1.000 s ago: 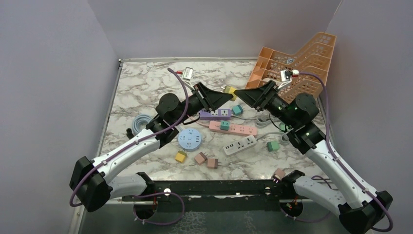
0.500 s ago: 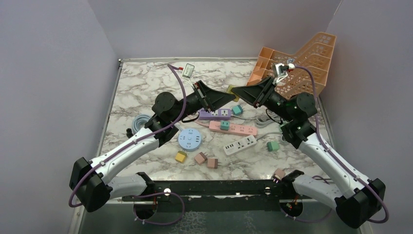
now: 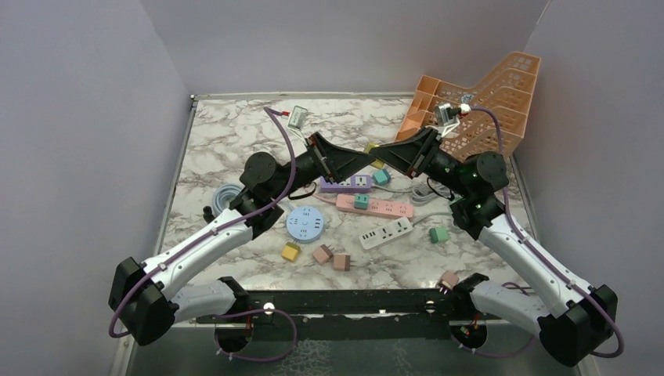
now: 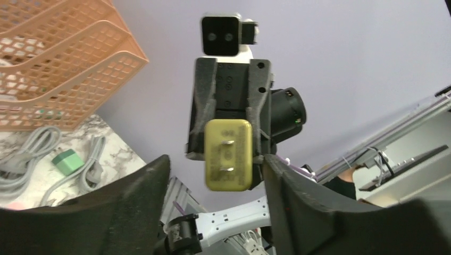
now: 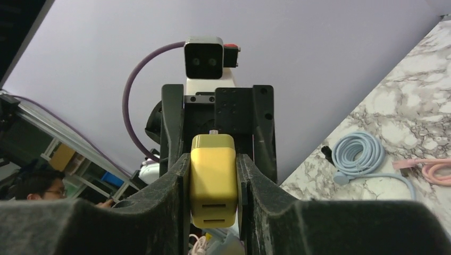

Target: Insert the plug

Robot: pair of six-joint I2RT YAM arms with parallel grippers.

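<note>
The yellow plug (image 5: pixel 213 178) is held above the table between my two arms, which meet tip to tip. My right gripper (image 5: pixel 213 157) is shut on it, both pads flat against its sides, its slotted end toward the camera. In the left wrist view the plug (image 4: pixel 228 154) shows its two metal prongs. My left gripper (image 4: pixel 215 162) stands open around it, with a gap on each side. From above, the left gripper (image 3: pixel 365 156) and the right gripper (image 3: pixel 385 152) point at each other over the purple power strip (image 3: pixel 344 184).
On the marble table lie a pink strip (image 3: pixel 384 207) with a teal plug (image 3: pixel 361 200) in it, a white strip (image 3: pixel 385 233) and a round blue socket (image 3: pixel 304 222). Loose plugs lie in front. Orange baskets (image 3: pixel 478 102) stand back right, a blue cable coil (image 3: pixel 227 193) left.
My right gripper has closed on the yellow plug, and my left gripper, shut on it before, has opened off it. Both arms rose slightly.
</note>
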